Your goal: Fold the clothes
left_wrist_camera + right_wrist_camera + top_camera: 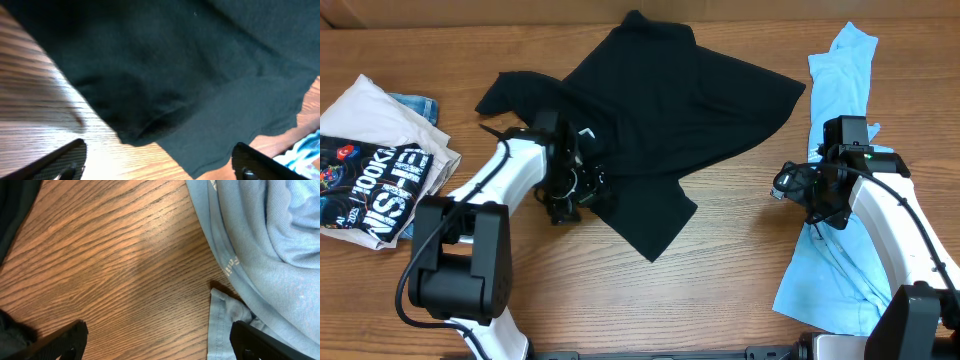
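Observed: the left arm [505, 172] extends from its base at the near left, forward and inward, with the wrist bent downward. The left tool [568, 190] points down, its fingers [57, 160] spread wide apart. The right arm [888, 208] extends forward from the near right, wrist turned inward. The right tool [800, 190] likewise has its fingers [262, 342] spread wide apart.
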Available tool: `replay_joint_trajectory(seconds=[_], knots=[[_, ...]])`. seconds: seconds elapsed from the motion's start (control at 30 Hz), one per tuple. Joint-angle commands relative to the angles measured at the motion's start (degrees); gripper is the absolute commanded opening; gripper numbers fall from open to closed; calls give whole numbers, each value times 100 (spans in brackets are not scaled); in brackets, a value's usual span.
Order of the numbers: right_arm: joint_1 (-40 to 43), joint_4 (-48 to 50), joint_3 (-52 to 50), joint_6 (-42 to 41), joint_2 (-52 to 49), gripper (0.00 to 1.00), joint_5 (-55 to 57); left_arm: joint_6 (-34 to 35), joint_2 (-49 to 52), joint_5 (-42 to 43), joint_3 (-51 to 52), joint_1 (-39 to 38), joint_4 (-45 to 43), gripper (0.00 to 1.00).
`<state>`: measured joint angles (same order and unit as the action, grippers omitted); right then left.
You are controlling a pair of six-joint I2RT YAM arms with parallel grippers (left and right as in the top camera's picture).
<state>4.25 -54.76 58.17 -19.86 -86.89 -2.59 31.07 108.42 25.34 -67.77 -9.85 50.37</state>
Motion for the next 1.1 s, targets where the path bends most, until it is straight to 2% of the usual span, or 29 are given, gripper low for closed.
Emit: replay_joint_trajectory(seconds=[0.0, 0.17, 0.3, 0.4, 0.6, 0.7, 0.77, 0.93, 1.07], knots=[[11, 20, 103, 17, 76, 95, -4, 374, -129, -306, -2, -234, -151, 87], [11, 15, 103, 20, 76, 95, -7, 691, -92, -728, 203, -603, -734, 82], [11, 11, 103, 17, 76, 95, -7, 776, -87, -949, 216, -765, -756, 81], [11, 7, 103, 17, 76, 95, -7, 776, -87, -1266, 216, -820, -737, 70], [11, -2, 103, 17, 76, 95, -4, 774, -87, -1335, 216, -824, -693, 30], [11, 2, 103, 17, 76, 95, -4, 769, -87, -1539, 216, -824, -658, 20], [11, 2, 103, 17, 76, 95, -2, 767, -87, -1565, 216, -822, -597, 5], [35, 94, 103, 39, 76, 95, 39, 483, -254, -1668, 210, -804, -302, 4], [136, 201, 103, 63, 72, 95, 37, 361, -1095, -2413, 203, -479, 476, 4]])
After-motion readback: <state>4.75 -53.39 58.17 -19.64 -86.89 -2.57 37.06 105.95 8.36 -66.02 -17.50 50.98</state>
